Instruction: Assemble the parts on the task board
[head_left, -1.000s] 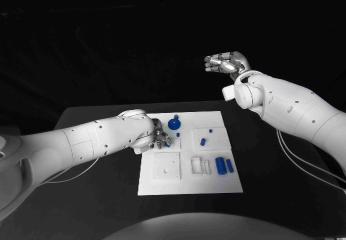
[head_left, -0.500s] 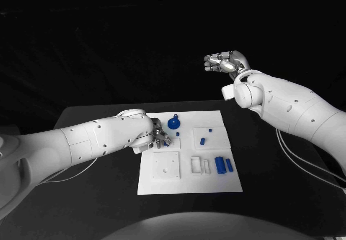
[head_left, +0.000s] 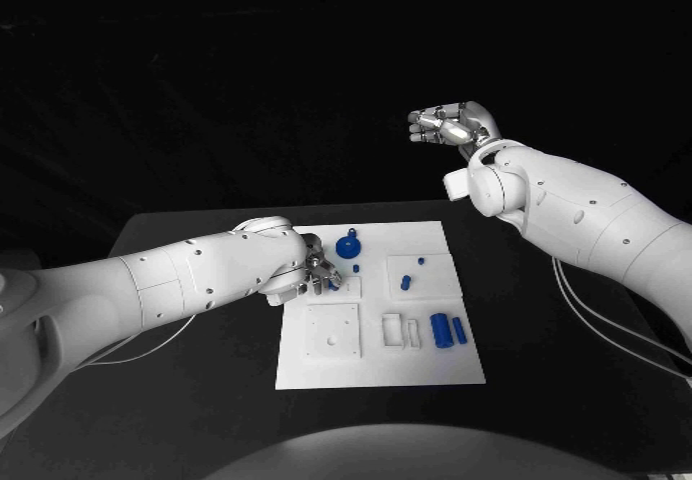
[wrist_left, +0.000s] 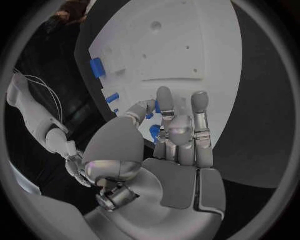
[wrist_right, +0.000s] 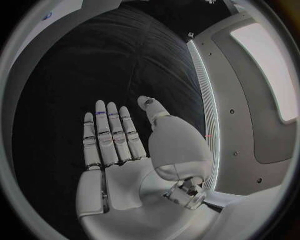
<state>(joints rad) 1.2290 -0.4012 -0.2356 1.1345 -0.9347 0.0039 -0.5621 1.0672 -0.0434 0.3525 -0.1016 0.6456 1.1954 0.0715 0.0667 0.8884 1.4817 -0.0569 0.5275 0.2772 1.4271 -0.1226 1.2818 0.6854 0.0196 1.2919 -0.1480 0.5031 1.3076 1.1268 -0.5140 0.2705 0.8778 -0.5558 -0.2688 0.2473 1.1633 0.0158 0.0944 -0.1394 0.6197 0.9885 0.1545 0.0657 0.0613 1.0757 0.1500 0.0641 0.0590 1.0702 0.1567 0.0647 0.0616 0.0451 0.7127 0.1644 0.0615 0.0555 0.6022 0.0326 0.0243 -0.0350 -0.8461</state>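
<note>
The left hand (head_left: 315, 274) is pinching a small blue part (head_left: 333, 285) (probably light, hard, slippery) by its sides, while the right hand (head_left: 450, 125) is hanging spread with nothing in it.

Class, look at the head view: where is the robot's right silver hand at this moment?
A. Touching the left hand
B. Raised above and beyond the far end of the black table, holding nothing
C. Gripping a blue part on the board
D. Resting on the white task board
B: the right silver hand is up against the dark background, far from the white task board, with flat empty fingers in its wrist view.
</note>
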